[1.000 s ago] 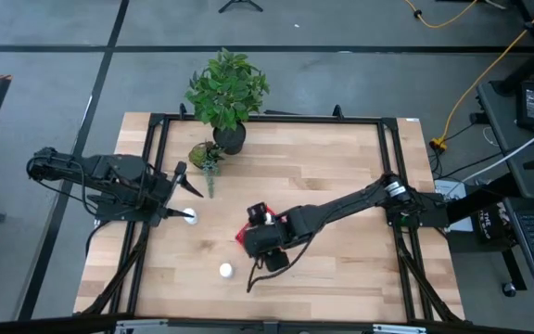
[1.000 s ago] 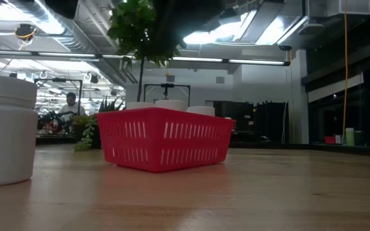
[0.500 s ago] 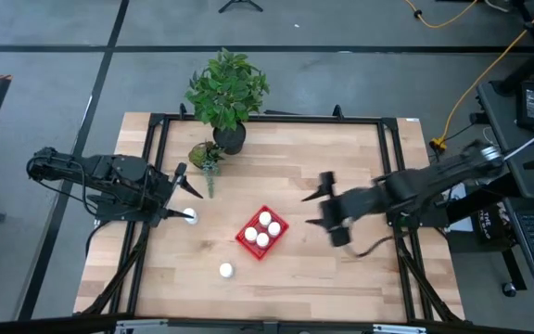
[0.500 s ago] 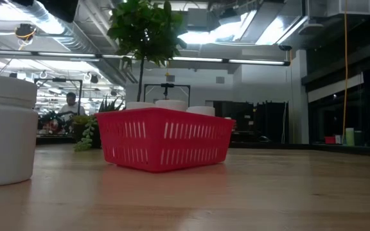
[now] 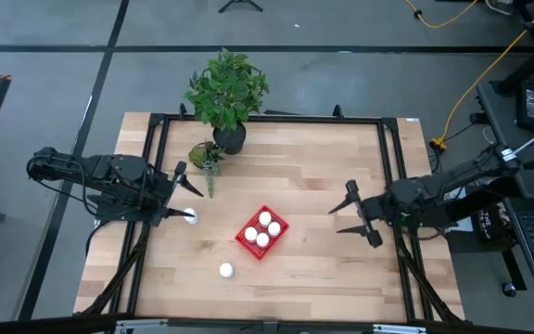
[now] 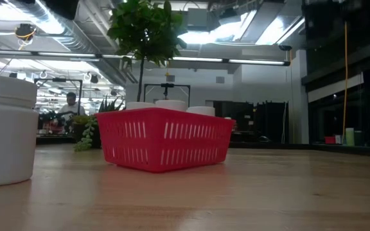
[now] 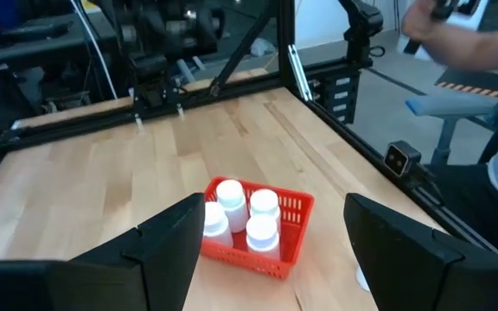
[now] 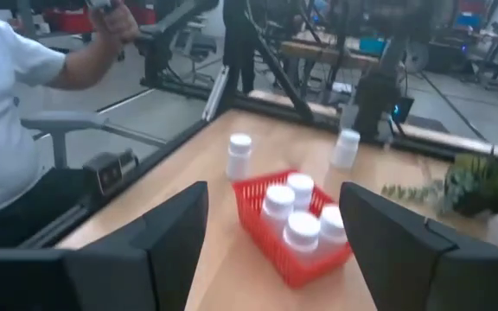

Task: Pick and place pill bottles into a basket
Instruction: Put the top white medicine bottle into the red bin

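Red plastic marks your target: the basket (image 5: 262, 232) sits mid-table with four pill bottles (image 5: 265, 219) standing in it, caps up, filling most of its floor. Two bottles are not yet in. One stands alone on the bare wood (image 5: 225, 270) nearer the front edge, and the other (image 5: 191, 215) stands well below your left gripper (image 5: 185, 202), whose fingers are spread wide around nothing. Your right gripper (image 5: 352, 209) hangs near the right frame rail, well apart from the basket, also spread wide and empty.

Watch the left side first. That bottle stands well below the fingertips, but once they are lowered a sideways nudge could tip it, and it would roll.

Mind the placing too. With little free room left in the basket, I judge a tilted release could lodge a bottle on its neighbours' caps or knock one over.

A small trailing plant (image 5: 206, 156) lies just beyond the left gripper; a wide swing could snag it.
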You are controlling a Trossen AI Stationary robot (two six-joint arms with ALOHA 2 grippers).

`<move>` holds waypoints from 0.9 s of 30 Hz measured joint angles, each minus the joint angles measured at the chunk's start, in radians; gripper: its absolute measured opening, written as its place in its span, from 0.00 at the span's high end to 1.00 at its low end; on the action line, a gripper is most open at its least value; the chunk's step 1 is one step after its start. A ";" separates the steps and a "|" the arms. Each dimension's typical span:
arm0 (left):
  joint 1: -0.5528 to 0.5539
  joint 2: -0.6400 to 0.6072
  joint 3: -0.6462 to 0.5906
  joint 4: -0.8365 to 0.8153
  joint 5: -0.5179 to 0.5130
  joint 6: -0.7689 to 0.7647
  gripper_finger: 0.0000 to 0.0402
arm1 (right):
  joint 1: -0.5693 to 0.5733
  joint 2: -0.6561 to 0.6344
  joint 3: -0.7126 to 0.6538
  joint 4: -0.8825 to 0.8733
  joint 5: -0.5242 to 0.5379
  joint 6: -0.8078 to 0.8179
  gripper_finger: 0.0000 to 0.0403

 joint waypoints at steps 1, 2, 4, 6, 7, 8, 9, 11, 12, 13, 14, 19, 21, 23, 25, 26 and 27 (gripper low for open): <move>0.000 0.000 0.000 0.007 0.000 0.000 0.32 | -0.004 -0.004 -0.026 0.017 0.000 0.004 0.35; 0.000 0.000 0.000 0.007 0.000 0.000 0.32 | -0.005 -0.008 -0.048 0.031 0.000 0.008 0.35; 0.000 0.000 0.000 0.007 0.000 0.000 0.32 | -0.011 -0.021 -0.087 0.037 0.000 0.015 0.35; 0.000 0.000 0.000 0.007 0.000 0.000 0.32 | -0.016 -0.031 -0.118 0.052 -0.001 0.035 0.35; 0.000 0.000 0.000 0.007 0.000 0.000 0.32 | -0.016 -0.040 -0.137 0.065 0.000 0.036 0.35; 0.000 0.000 0.000 0.007 0.000 0.000 0.32 | -0.016 -0.047 -0.157 0.087 0.000 0.037 0.35; 0.000 0.000 0.000 0.007 0.000 0.001 0.32 | -0.016 -0.052 -0.174 0.112 0.000 0.042 0.35; 0.000 0.001 0.000 0.006 0.000 0.010 0.32 | -0.016 -0.067 -0.211 0.157 0.000 0.059 0.35; 0.000 0.002 0.000 0.007 0.000 0.016 0.32 | -0.016 -0.074 -0.225 0.170 -0.001 0.060 0.35; 0.000 0.002 0.000 0.006 0.000 0.018 0.32 | -0.016 -0.081 -0.240 0.175 -0.001 0.061 0.35; 0.000 0.002 0.000 0.006 0.000 0.019 0.32 | -0.016 -0.089 -0.256 0.175 -0.001 0.063 0.35; 0.000 0.007 0.000 0.006 0.001 0.018 0.32 | -0.015 -0.120 -0.308 0.187 -0.002 0.066 0.35; 0.000 0.011 0.000 0.006 0.000 0.018 0.32 | -0.015 -0.123 -0.308 0.191 -0.002 0.061 0.35; 0.000 0.013 0.000 0.006 0.000 0.018 0.32 | -0.015 -0.123 -0.308 0.213 -0.002 0.055 0.35; 0.000 0.018 0.000 0.006 0.001 0.018 0.32 | -0.016 -0.124 -0.308 0.222 0.001 0.029 0.35; 0.000 0.021 0.000 0.006 0.001 0.018 0.32 | -0.016 -0.123 -0.308 0.222 0.011 0.021 0.35; 0.000 0.023 0.000 0.006 0.000 0.018 0.32 | -0.015 -0.123 -0.308 0.221 0.034 0.016 0.35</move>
